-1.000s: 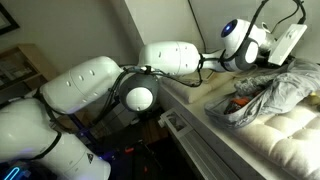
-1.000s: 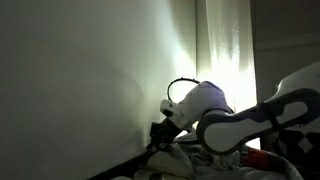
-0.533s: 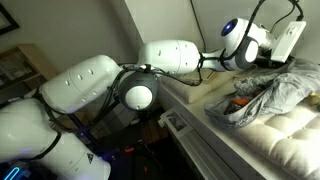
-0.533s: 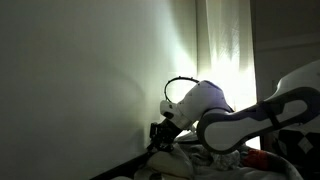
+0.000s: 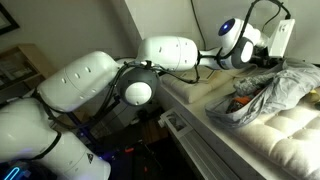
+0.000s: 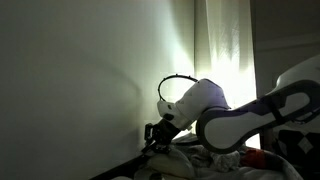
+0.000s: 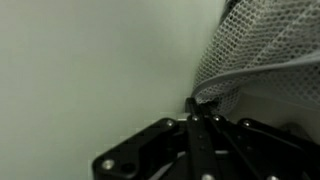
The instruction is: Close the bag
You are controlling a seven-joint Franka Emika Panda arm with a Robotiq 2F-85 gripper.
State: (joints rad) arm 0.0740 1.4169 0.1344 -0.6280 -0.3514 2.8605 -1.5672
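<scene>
Grey-silver mesh, crinkled and floppy, makes up the bag [image 5: 275, 92], which lies on a pale quilted cushion [image 5: 285, 135] at the far end of the arm [image 5: 90, 85]. Its mouth faces the robot and gapes, with orange things [image 5: 240, 102] showing inside. The wrist hangs just above the bag's back edge, close to a pale wall [image 7: 90, 70].

In the wrist view the gripper [image 7: 205, 122] has its jaws pressed fully together, and a taut band of the bag's material curves in from the right to the tips. It looks pinched on a fold of the rim.

The step in hand seems to be drawing the rim over the opening, and since the mouth is still wide the closing is likely only begun. The next move calls for carrying that pinched edge across and down toward the near lip, slowly enough that the thin mesh neither slips from the tips nor drags the whole bag along the cushion.

Much is hard to make out. In an exterior view the arm's bulk fills most of the picture and the fingers are lost behind the wrist and the bag. In the dim exterior view the bag is only a pale crumple low in the picture. The wrist view shows just a corner of the material, so I cannot tell how much of the rim is caught.
</scene>
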